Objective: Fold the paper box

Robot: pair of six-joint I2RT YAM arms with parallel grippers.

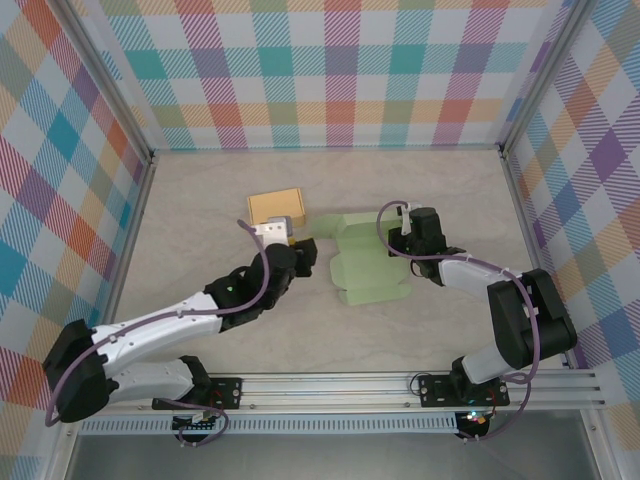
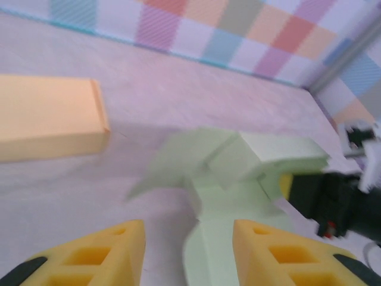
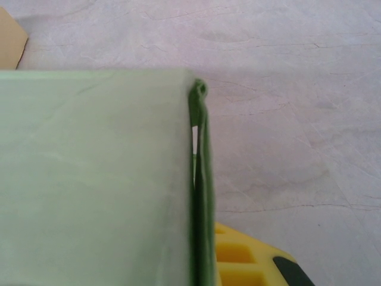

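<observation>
The pale green paper box lies half-folded mid-table, flaps spread. My left gripper is at its left edge; in the left wrist view its yellow fingers stand open, and a strip of the green box runs up between them, nearer the right finger. My right gripper is at the box's far right corner. Seen from the right wrist, it is shut on an upright doubled wall of the box, with one yellow finger showing beside the wall. The other finger is hidden behind the paper.
A finished tan box sits just behind my left gripper, also seen as an orange block at the left. Checked walls enclose the table on three sides. Bare tabletop lies left of and beyond the boxes.
</observation>
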